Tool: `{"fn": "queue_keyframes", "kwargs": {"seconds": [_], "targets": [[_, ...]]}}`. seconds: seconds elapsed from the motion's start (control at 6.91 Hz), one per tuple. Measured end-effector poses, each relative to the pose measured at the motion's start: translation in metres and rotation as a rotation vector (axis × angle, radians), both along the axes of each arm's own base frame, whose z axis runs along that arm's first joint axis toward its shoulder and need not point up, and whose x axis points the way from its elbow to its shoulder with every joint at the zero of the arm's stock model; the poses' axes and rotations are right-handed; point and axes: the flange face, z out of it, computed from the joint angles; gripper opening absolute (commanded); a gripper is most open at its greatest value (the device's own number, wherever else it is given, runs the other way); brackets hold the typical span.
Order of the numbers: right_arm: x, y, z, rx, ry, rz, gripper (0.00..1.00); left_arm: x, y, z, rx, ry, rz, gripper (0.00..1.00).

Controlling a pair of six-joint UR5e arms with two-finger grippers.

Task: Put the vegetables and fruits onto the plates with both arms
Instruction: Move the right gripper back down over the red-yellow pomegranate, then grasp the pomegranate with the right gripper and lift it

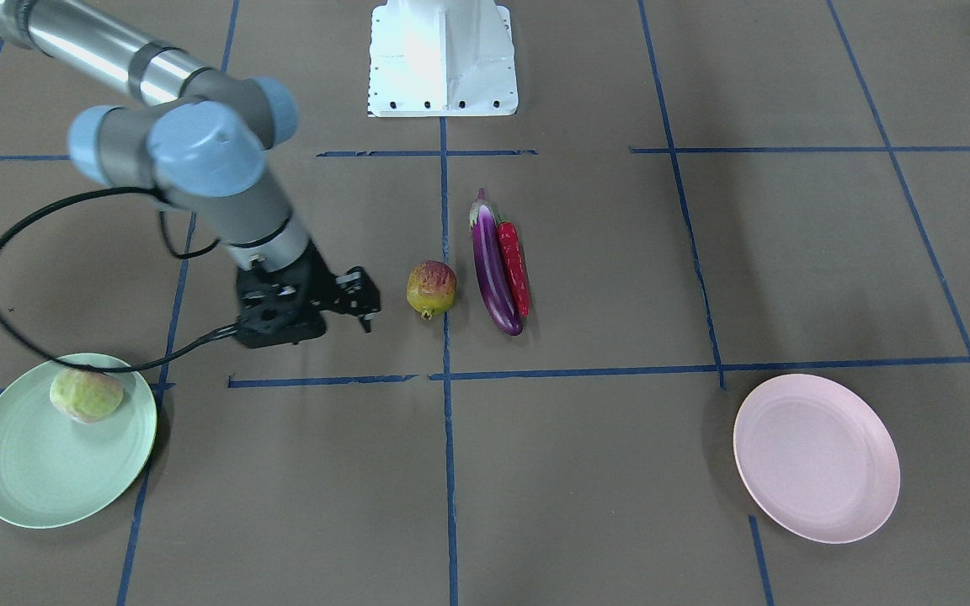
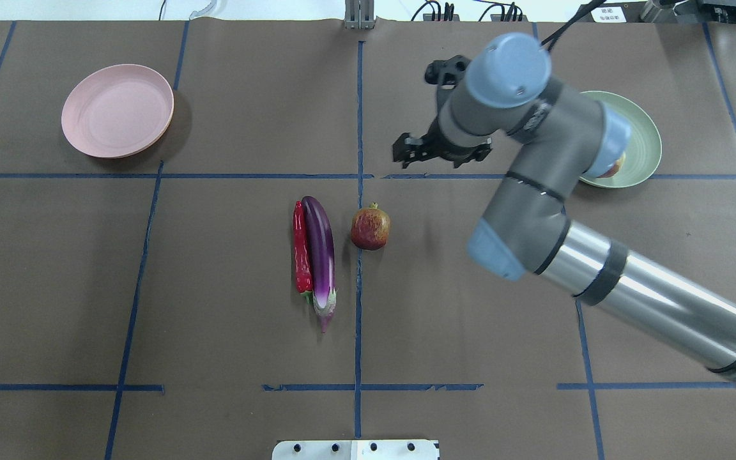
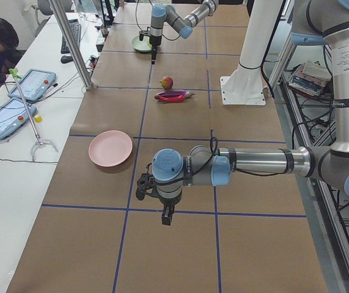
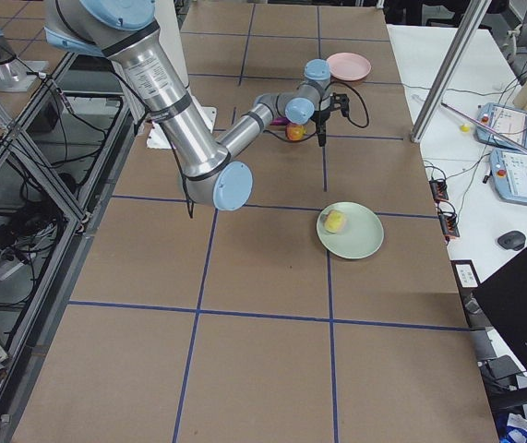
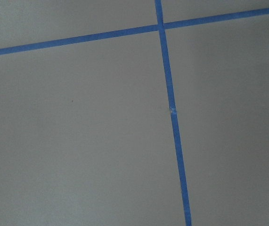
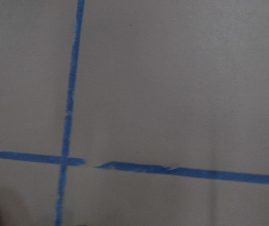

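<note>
Over the brown table [image 2: 214, 306] the right tool [image 2: 439, 153] hangs spread, empty, half hidden; the left tool [image 3: 167, 217] hangs spread and empty too.

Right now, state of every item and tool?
Pale green round fruit: on pale mint green plate.
Red-mottled round fruit: on table, unplated.
Glossy red chili pepper: on table, unplated.
Long purple eggplant: on table, touching the chili.
Pale pink plate: empty.
Right tool: holding nothing; open.
Left tool: over bare table; open.
</note>
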Motion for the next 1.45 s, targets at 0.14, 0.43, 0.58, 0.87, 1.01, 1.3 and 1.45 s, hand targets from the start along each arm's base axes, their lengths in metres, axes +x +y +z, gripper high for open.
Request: {"fn": "queue_keyframes", "kwargs": {"seconds": [0.14,0.43,0.58,0.87,1.01,1.3,1.45], "targets": [[-0.045,0.035,-0.036,-0.023,0.036,0.043,1.00,0.000,0.000,0.000,0.000,0.000,0.000,1.00],[-0.093,0.079,-0.052,-0.036,0.075,0.080,1.00,0.000,0.000,0.000,-0.001,0.000,0.000,1.00],[-0.102,0.086,-0.046,-0.037,0.096,0.078,1.00,0.000,0.000,0.001,-0.001,0.000,0.000,1.00],[-0.114,0.089,-0.028,-0.039,0.137,0.064,0.84,0.000,0.000,0.001,-0.002,-0.001,0.001,1.00],[-0.118,0.088,-0.023,-0.040,0.149,0.060,0.34,0.000,0.000,0.001,-0.001,-0.001,0.001,1.00],[-0.117,0.084,-0.029,-0.039,0.142,0.060,0.02,0.000,0.000,0.001,-0.001,-0.001,0.002,1.00],[-0.105,0.072,-0.037,-0.043,0.123,0.064,0.02,0.000,0.000,0.001,-0.001,-0.001,0.002,1.00]]}}
